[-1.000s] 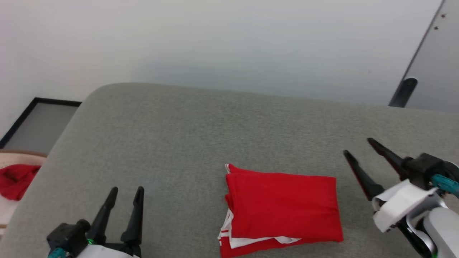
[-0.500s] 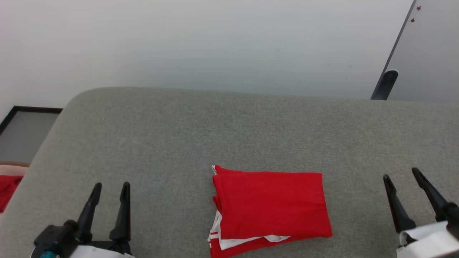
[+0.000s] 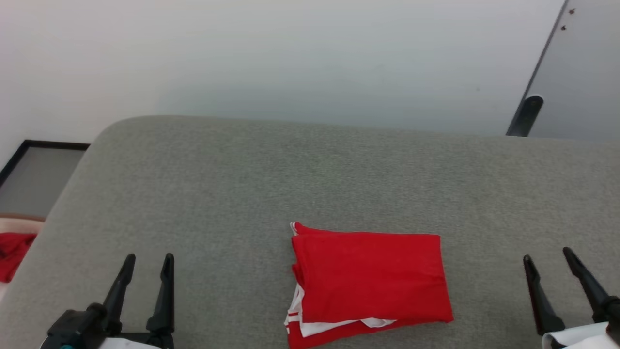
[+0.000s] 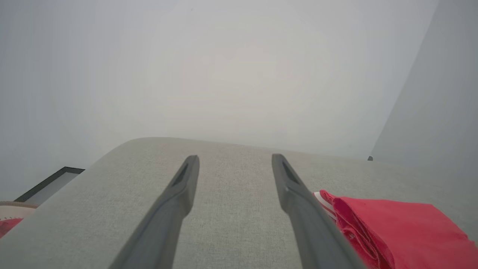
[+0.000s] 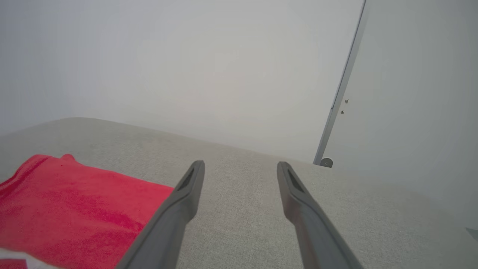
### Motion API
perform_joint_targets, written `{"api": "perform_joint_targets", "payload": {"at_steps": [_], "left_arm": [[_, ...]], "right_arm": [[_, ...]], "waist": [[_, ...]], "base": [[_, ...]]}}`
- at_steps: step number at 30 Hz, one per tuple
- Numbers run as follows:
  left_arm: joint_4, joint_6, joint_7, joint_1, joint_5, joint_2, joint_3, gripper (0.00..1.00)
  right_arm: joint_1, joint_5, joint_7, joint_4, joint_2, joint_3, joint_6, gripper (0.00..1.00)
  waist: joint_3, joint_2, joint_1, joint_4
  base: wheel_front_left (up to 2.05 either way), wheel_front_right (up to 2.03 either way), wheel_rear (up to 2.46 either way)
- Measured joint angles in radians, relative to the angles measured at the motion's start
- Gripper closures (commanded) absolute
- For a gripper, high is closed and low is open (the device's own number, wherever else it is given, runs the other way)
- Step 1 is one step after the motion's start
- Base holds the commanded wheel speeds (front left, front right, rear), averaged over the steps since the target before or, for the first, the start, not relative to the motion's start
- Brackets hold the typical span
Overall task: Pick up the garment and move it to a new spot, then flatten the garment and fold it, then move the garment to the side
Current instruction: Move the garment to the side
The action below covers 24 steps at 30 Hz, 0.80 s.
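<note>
The garment [image 3: 370, 281] lies folded into a red rectangle on the grey cushion [image 3: 242, 184], right of centre near the front, with white and striped trim showing along its left and bottom edges. Its lettering is hidden. My left gripper [image 3: 148, 259] rests open at the lower left, well clear of the garment. At the lower right my right gripper [image 3: 547, 254] also stands open and empty, off the garment's right edge. The left wrist view shows the garment [image 4: 396, 228] beside the right finger; the right wrist view shows the garment [image 5: 74, 201] left of the open fingers [image 5: 186, 198].
A smaller red cloth [image 3: 12, 248] lies off the cushion's left edge on a pale surface. A black-framed panel [image 3: 38, 169] sits on the floor at the left. A grey door [image 3: 581, 72] with a dark stopper [image 3: 525, 114] stands at the back right.
My right gripper has drawn back from beside the garment down to the lower right corner. The left gripper barely moved. The head camera shifted a little; the garment stayed put.
</note>
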Motion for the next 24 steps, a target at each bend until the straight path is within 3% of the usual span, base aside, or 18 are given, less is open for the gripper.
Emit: {"api": "perform_joint_targets", "payload": {"at_steps": [8,15,18,24], "left_arm": [[0.013,0.000,0.000,0.003,0.000,0.006,0.044,0.00],[0.019,0.000,0.000,0.042,0.001,0.006,0.065,0.00],[0.020,0.000,0.000,0.047,-0.001,-0.001,0.059,0.00],[0.028,0.000,0.000,0.052,-0.010,-0.012,0.039,0.00]], "right_arm": [[0.001,0.000,0.000,0.033,0.002,0.083,0.000,0.00],[-0.047,0.055,0.021,0.143,-0.009,0.153,0.000,0.00],[-0.083,0.087,0.121,0.177,-0.028,0.184,0.000,0.00],[-0.148,0.153,0.422,0.212,-0.075,0.214,0.000,0.00]], "waist": [[-0.007,0.0000,0.0000,0.066],[-0.021,0.0000,0.0000,0.139],[-0.027,0.0000,0.0000,0.168],[-0.033,0.0000,0.0000,0.209]], "base": [[0.00,0.00,0.00],[0.00,0.00,0.00],[0.00,0.00,0.00],[0.00,0.00,0.00]]}}
